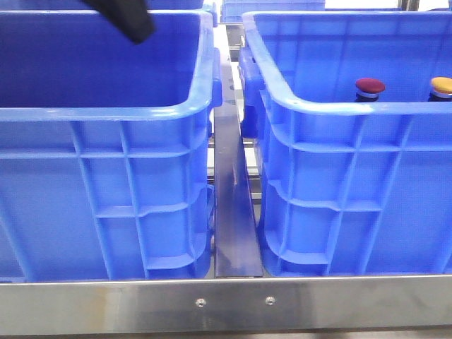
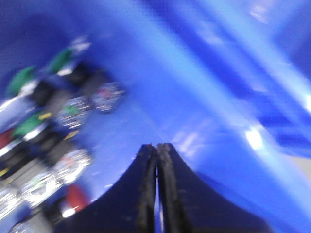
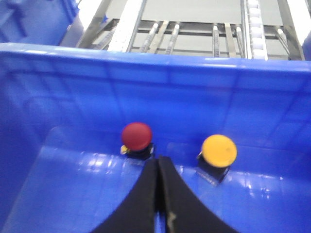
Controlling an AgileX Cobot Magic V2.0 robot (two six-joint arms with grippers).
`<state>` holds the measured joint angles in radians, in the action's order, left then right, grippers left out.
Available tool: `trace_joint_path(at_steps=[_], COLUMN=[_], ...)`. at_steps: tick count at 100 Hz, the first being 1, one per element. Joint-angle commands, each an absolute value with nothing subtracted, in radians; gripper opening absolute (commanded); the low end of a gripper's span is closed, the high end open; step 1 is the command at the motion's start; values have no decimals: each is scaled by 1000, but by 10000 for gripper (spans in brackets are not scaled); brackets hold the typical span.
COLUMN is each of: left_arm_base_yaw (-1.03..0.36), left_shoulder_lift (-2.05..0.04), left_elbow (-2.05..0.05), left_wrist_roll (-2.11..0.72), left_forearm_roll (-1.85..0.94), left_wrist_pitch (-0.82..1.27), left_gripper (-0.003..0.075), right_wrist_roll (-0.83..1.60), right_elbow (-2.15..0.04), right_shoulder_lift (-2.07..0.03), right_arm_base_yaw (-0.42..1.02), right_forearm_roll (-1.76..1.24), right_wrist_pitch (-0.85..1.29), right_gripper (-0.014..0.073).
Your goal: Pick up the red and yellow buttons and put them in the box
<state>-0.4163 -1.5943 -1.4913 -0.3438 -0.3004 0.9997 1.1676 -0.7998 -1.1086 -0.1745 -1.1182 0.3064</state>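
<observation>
Steel rails (image 1: 233, 300) carry two blue crates. Your right gripper (image 3: 158, 194), pinched closed and empty, hangs well above the right crate, short of and between the red button (image 3: 136, 136) and the yellow button (image 3: 219, 151). Your left gripper (image 2: 157, 189), also closed and empty, hovers over the left crate (image 1: 106, 116), which holds mixed buttons (image 2: 53, 131).

A blurred heap of green- and red-capped switches (image 2: 48, 121) lies ahead of the left gripper (image 2: 156, 146), off to one side. Steel conveyor rollers (image 3: 194, 34) run well beyond the right gripper (image 3: 158, 160). A dark metal strip (image 1: 233, 212) and a steel front rail (image 1: 226, 304) sit well apart from both.
</observation>
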Motion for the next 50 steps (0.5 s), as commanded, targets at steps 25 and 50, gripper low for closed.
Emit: trace_joint_path(at_steps=[25, 50], left_arm_base_yaw=[-206, -69], left_shoulder_lift=[-1431, -1216], left_elbow=[-1410, -1212], left_wrist_roll=[-307, -277], left_forearm_roll=[-310, -264], left_wrist_pitch=[875, 707], left_gripper=[-20, -20], right_wrist_roll=[1176, 1176], right_elbow=[-705, -667], right_shoulder_lift=[-887, -764], right_arm_base_yaw=[-178, -178], right_forearm_roll=[-1133, -1133], right_wrist_pitch=[297, 292], right_gripper=[-102, -102])
